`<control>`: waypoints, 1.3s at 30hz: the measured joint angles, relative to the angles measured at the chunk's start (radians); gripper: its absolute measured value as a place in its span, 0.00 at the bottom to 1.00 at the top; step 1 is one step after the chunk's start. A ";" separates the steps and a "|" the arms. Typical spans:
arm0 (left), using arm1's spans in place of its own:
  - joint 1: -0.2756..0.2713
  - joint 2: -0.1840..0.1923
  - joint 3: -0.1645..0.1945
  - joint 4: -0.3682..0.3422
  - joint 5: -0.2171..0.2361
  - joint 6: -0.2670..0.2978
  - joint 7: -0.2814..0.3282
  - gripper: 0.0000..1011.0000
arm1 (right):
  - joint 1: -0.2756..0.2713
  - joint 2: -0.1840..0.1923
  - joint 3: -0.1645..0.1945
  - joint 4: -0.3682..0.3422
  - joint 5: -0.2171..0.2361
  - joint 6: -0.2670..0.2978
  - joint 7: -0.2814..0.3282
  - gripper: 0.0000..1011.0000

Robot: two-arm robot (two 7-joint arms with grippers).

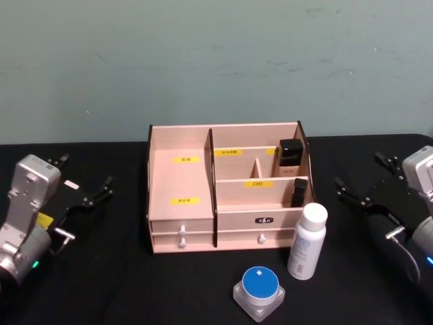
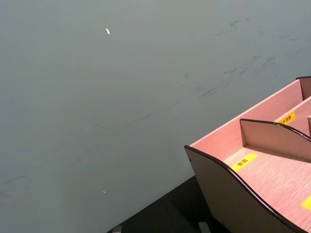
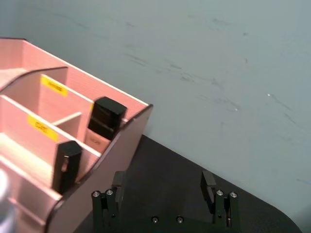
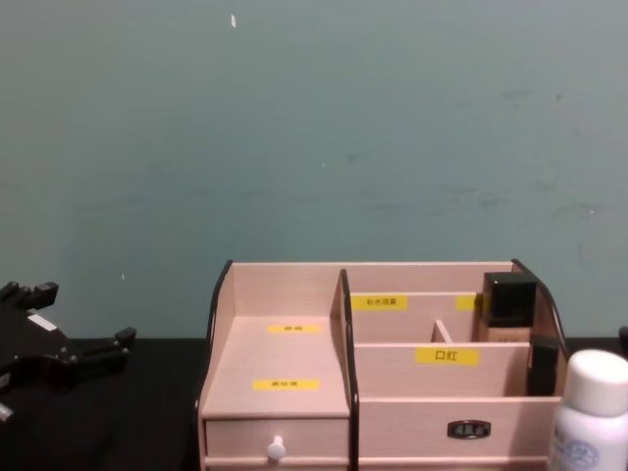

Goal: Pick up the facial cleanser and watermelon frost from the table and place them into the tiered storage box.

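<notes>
The facial cleanser (image 1: 308,242), a tall white bottle, stands upright on the black table just off the front right corner of the tiered storage box (image 1: 179,143). Its cap also shows in the chest view as the facial cleanser (image 4: 590,412). The watermelon frost (image 1: 260,290), a squat clear jar with a blue lid, sits nearer to me, left of the bottle. My left gripper (image 1: 84,173) hovers open left of the box. My right gripper (image 1: 362,174) hovers open to the right, with nothing between its fingers (image 3: 118,179).
Two dark square-capped bottles (image 1: 291,153) (image 1: 300,192) stand in the box's right compartments. The box's left tiers and its drawers with white knobs (image 4: 277,449) face me. A teal wall rises behind the table. Black tabletop lies around both items.
</notes>
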 joint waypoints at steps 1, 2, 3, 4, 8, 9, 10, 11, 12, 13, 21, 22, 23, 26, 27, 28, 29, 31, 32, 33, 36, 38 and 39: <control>0.000 0.000 0.000 0.000 0.000 0.000 0.000 1.00 | -0.007 0.006 0.004 -0.016 0.001 0.006 0.003 0.99; 0.000 0.000 0.000 0.000 0.000 0.000 0.000 1.00 | -0.013 0.010 0.007 -0.027 0.003 0.012 0.005 0.99; 0.000 0.000 0.000 0.000 0.000 0.000 0.000 1.00 | -0.026 0.021 0.014 -0.057 0.005 0.025 0.009 0.99; 0.000 0.000 0.000 0.000 0.000 0.000 0.000 1.00 | -0.034 0.026 0.017 -0.072 0.005 0.033 0.012 0.99; 0.000 0.000 0.000 0.000 0.000 0.000 0.000 1.00 | -0.063 0.044 0.034 -0.133 0.005 0.058 0.014 0.99; 0.000 0.000 0.000 0.000 0.000 0.000 0.000 1.00 | -0.075 0.050 0.041 -0.156 0.005 0.070 0.015 0.99; 0.000 0.000 0.000 0.000 0.000 0.000 0.000 1.00 | -0.080 0.052 0.044 -0.167 0.006 0.075 0.016 0.99; 0.000 0.000 0.000 0.000 0.000 0.000 0.000 1.00 | -0.085 0.054 0.047 -0.177 0.006 0.080 0.017 0.99; 0.000 0.000 0.000 0.000 0.000 0.000 0.000 1.00 | -0.097 0.058 0.052 -0.197 0.008 0.090 0.020 0.99; 0.000 0.000 0.000 0.000 0.000 0.000 0.000 1.00 | -0.097 0.058 0.052 -0.197 0.008 0.090 0.020 0.99; 0.000 0.000 0.000 0.000 0.000 0.000 0.000 1.00 | -0.167 0.074 0.078 -0.303 0.023 0.108 0.047 0.99; 0.000 0.000 0.000 0.000 0.000 0.000 0.000 1.00 | -0.174 0.075 0.082 -0.311 0.026 0.108 0.051 0.99; 0.000 0.000 0.000 0.000 0.000 0.000 0.000 1.00 | -0.187 0.075 0.086 -0.324 0.031 0.106 0.057 0.99; 0.000 0.000 0.000 0.000 0.000 0.000 0.000 1.00 | -0.209 0.073 0.088 -0.349 0.038 0.104 0.073 0.99; 0.000 0.000 0.000 0.000 0.000 0.000 0.000 1.00 | -0.214 0.072 0.088 -0.354 0.041 0.103 0.077 0.99; 0.000 0.000 0.000 0.000 0.000 0.000 0.000 1.00 | -0.219 0.071 0.088 -0.358 0.043 0.102 0.082 0.99; 0.000 0.000 0.000 0.000 0.000 0.000 0.000 1.00 | -0.224 0.070 0.088 -0.361 0.046 0.101 0.087 0.99; 0.000 0.000 0.000 0.000 0.000 0.000 0.000 1.00 | -0.239 0.062 0.087 -0.372 0.057 0.098 0.107 0.99; 0.000 0.000 0.000 0.000 0.000 0.000 0.000 1.00 | -0.243 0.060 0.087 -0.374 0.060 0.097 0.113 0.99; 0.000 0.000 0.000 0.000 0.000 0.000 0.000 1.00 | -0.245 0.058 0.087 -0.375 0.063 0.097 0.117 0.99; 0.000 0.000 0.000 0.000 0.000 0.000 0.000 1.00 | -0.253 0.049 0.088 -0.375 0.072 0.098 0.130 0.99; 0.000 0.000 0.000 0.000 0.000 0.000 0.000 1.00 | -0.256 0.043 0.090 -0.373 0.075 0.099 0.135 0.99; 0.000 0.000 0.000 0.000 0.000 0.000 0.000 1.00 | -0.259 0.038 0.093 -0.369 0.078 0.102 0.139 0.99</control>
